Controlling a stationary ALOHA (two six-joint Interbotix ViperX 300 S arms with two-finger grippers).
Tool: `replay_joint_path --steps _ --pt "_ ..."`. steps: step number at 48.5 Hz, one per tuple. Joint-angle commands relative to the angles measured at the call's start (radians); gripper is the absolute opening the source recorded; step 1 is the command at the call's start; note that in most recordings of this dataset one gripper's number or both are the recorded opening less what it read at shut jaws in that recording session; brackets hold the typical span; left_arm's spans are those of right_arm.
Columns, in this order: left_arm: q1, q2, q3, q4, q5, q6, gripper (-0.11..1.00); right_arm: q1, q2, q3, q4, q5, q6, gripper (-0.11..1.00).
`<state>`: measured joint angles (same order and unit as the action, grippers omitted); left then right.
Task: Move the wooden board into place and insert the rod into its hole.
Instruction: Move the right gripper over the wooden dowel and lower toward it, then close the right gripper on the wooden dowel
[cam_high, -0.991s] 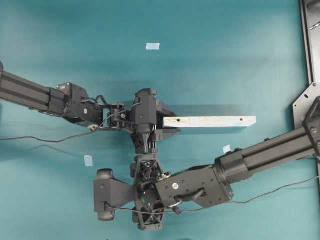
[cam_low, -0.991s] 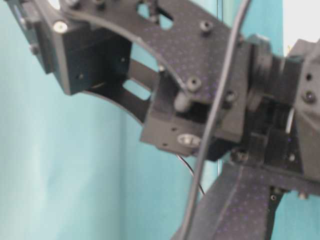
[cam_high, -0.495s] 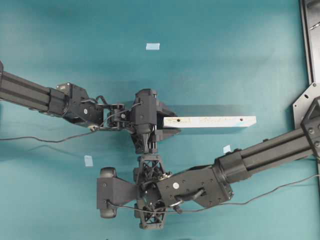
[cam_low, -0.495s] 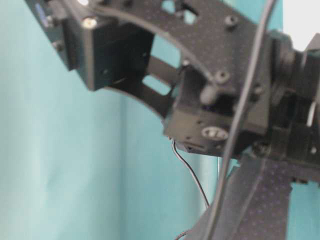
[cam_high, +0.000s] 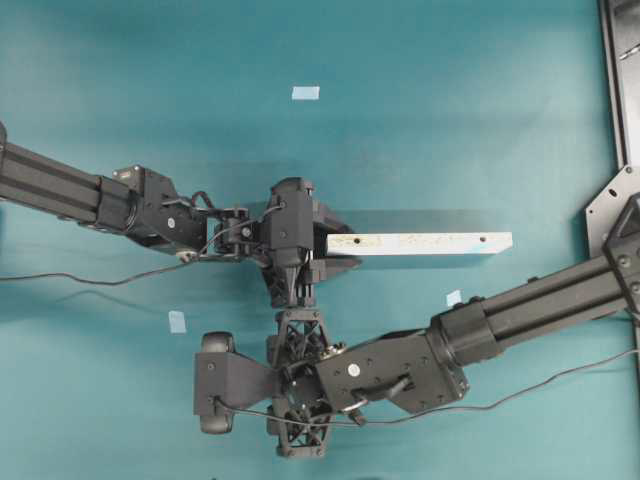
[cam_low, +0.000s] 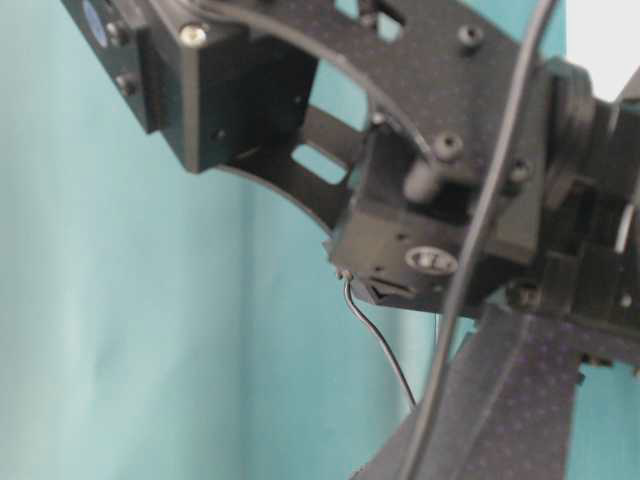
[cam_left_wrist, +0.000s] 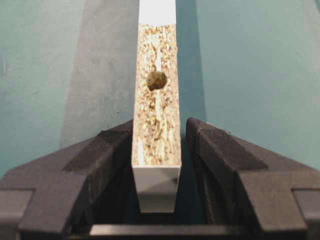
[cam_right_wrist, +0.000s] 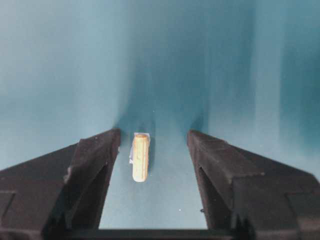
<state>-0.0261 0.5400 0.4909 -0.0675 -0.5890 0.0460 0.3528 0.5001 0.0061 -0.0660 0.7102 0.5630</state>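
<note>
The wooden board (cam_high: 420, 243) is a pale speckled strip reaching right from my left gripper (cam_high: 335, 245). In the left wrist view the board (cam_left_wrist: 156, 115) stands on edge between the black fingers, a dark hole in its upper edge, and the left gripper (cam_left_wrist: 160, 125) is shut on its near end. Just in front of the board, my right gripper (cam_high: 300, 385) points down at the table. The rod (cam_right_wrist: 140, 157), a short pale peg, lies on the teal surface between the fingers of the open right gripper (cam_right_wrist: 154, 132), nearer the left finger and touching neither.
Pale-blue tape squares lie at the back (cam_high: 305, 93), front left (cam_high: 177, 321) and right of centre (cam_high: 454, 297). A black metal frame (cam_high: 620, 80) runs along the right edge. Black arm hardware (cam_low: 400, 200) and a cable fill the table-level view.
The right gripper's fingers have drawn closer together around the rod, and its body has shifted slightly. The left arm and the board have not moved.
</note>
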Motion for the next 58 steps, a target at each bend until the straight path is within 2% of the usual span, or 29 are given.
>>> replay_joint_path --steps 1,11,22,48,54,58 --pt "-0.003 -0.003 0.002 -0.002 0.017 0.002 0.48 0.008 -0.021 -0.006 0.003 -0.011 0.003 0.63" --pt "-0.003 -0.003 0.0 -0.002 0.017 0.002 0.48 0.026 -0.018 -0.006 0.003 -0.012 0.026 0.61" --pt "-0.003 -0.005 -0.003 -0.002 0.028 0.0 0.48 0.038 -0.009 -0.006 -0.005 -0.029 0.051 0.43" --pt "-0.005 -0.005 -0.005 -0.002 0.035 -0.002 0.48 0.055 -0.006 -0.008 -0.006 -0.011 0.055 0.39" --pt "-0.005 -0.005 -0.005 -0.002 0.035 -0.002 0.48 0.055 -0.006 -0.006 -0.006 -0.009 0.055 0.31" --pt "-0.005 -0.005 -0.005 -0.002 0.035 -0.002 0.48 0.055 -0.006 -0.006 -0.006 -0.006 0.055 0.2"
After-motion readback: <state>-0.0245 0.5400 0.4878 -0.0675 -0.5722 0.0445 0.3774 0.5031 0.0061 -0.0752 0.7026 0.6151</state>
